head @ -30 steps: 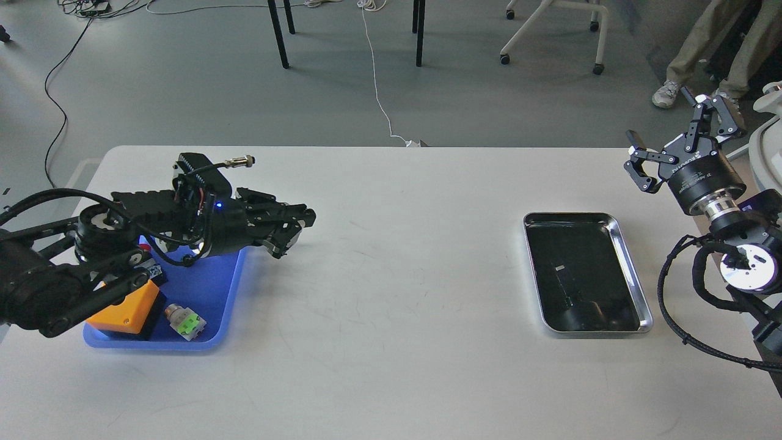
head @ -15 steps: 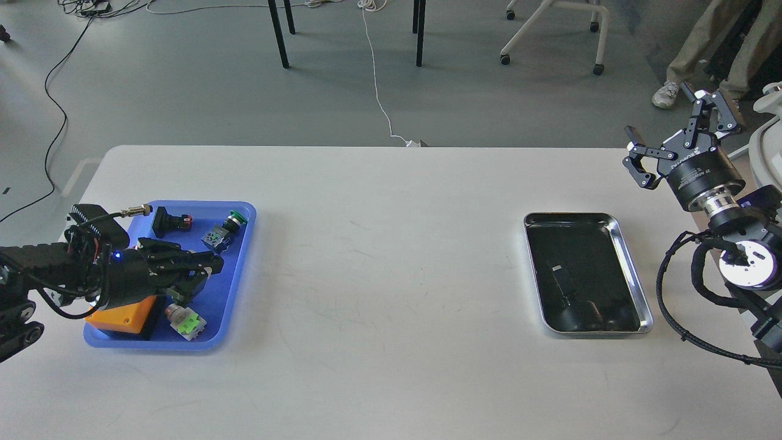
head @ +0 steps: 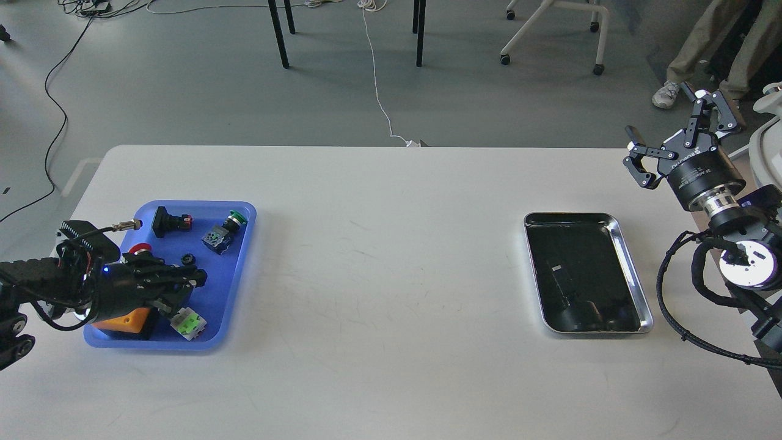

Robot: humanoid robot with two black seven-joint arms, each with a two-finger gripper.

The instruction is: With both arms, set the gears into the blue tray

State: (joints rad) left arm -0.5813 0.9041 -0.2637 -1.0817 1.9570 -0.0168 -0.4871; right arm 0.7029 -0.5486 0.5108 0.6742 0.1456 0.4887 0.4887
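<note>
Blue tray with gear, push-buttons.

Silver tray, orange box

Only two markings show: short lines of white lettering on the black cylindrical body of my right tool, one printed just below the finger linkage and a smaller one lower down. The lower one is too small and too steeply angled for me to make out any letter or numeral. Nothing legible appears on the blue tray, on the items lying in it, on the silver tray, or on the desk. My left tool carries no marking I can read.
</note>
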